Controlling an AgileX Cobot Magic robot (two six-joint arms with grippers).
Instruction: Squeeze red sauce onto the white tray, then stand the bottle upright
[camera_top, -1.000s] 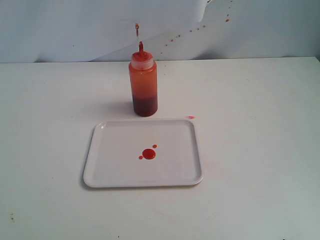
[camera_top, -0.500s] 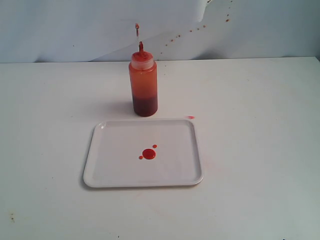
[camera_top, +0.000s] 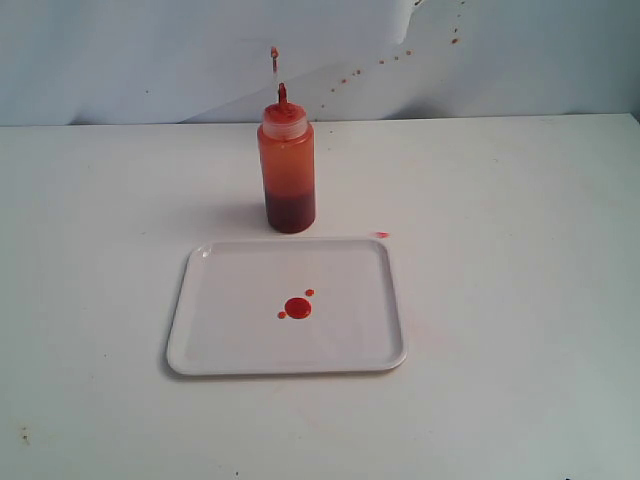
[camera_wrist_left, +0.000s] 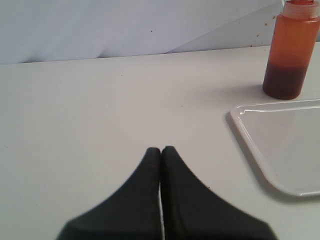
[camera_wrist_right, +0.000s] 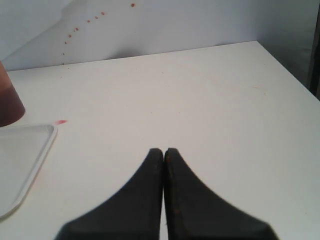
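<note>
Bottle (camera_top: 288, 175) upright on the white table (camera_top: 520, 330), just behind the far rim of the white tray (camera_top: 230, 345), parted from it by a thin strip of bare tabletop. Wide open table to the left, right and front of the tray in the exterior view. Far table edge meeting a pale grey backdrop (camera_top: 150, 60) close behind the bottle. Side edge of the table showing in the right wrist view, well apart from that gripper's tips. One small red smear (camera_top: 382, 235) on the tabletop just off the tray's far right corner, and a dark speck (camera_top: 22, 434) near the front left.

Translucent orange-red walls, darker red in the lower part, lighter orange above. Pointed red nozzle (camera_top: 282, 93) at the top, thin tethered cap (camera_top: 274, 55) sticking up above it. Near the middle of the tray, a round glossy blob of red sauce (camera_top: 297, 308) with two tiny drops just beside it.

Neither arm visible in the exterior view. Left gripper (camera_wrist_left: 160, 149) over bare table off the tray's left side, black fingers pressed together tip to tip, nothing between them, well apart from the bottle. Right gripper (camera_wrist_right: 164, 150) likewise closed tight and empty, over bare table on the tray's right side, well apart from both tray and bottle.
</note>
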